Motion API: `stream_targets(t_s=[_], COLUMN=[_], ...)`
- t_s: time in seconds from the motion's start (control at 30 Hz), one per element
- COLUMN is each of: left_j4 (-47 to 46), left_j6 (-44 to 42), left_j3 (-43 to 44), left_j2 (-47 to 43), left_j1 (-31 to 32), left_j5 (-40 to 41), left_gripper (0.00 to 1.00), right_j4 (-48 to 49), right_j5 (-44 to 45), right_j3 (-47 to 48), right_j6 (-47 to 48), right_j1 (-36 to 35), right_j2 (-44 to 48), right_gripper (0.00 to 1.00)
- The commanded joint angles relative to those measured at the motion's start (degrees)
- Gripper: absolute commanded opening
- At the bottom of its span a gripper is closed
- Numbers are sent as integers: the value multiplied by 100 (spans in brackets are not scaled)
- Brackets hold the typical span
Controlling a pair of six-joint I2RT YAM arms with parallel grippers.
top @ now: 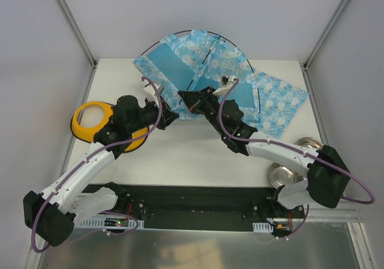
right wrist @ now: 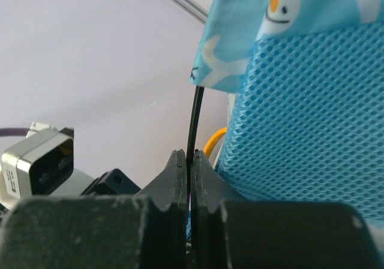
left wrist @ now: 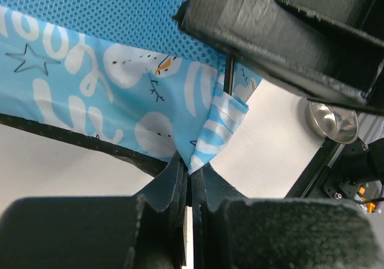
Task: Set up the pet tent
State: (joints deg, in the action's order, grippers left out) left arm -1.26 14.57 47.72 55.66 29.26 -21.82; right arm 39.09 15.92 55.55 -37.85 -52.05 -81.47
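The left tool point(left wrist: 189, 182) is clamping a fabric corner of the pet tent point(left wrist: 120, 77), while the right tool point(right wrist: 189, 173) is pinching its thin black pole point(right wrist: 195, 119). The tent is sitting partly raised at the far middle of the white surface point(top: 192, 155).

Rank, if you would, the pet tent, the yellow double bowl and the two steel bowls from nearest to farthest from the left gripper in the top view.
1. Pet tent: its corner is pinched in the left gripper's fingers.
2. Yellow double bowl: left side, partly under the arm.
3. Steel bowls: far right; the two are too close to call.
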Motion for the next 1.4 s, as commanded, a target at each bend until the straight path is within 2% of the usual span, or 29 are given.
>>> stream_targets(t_s=[0.0, 0.23, 0.5, 0.7, 0.87, 1.1, 1.37], left_j4=[-287, -314, -305, -340, -323, -218, -173], left_j6=[152, 266, 362, 354, 415, 284, 222], left_j3=[334, 396, 299, 220, 185, 343, 229], left_j2=[24, 77, -20, -125, -117, 85, 165], left_j1=[36, 28, 28, 36, 28, 28, 36], left_j5=[-252, -551, -902, -1271, -1176, -955, -1139], left_gripper=[0, 0, 0, 0, 0, 0, 0], right_j4=[-138, -323, -744, -964, -965, -807, -780], right_j5=[394, 701, 1360, 1492, 1125, 131, 578], right_j3=[70, 132, 360, 457, 457, 343, 439], right_j6=[752, 1068, 1025, 955, 1042, 964, 744], right_j1=[-59, -200, -209, -200, -209, -209, -174], right_j2=[-149, -211, -246, -290, -212, -106, -44], right_gripper=[0, 0, 0, 0, 0, 0, 0])
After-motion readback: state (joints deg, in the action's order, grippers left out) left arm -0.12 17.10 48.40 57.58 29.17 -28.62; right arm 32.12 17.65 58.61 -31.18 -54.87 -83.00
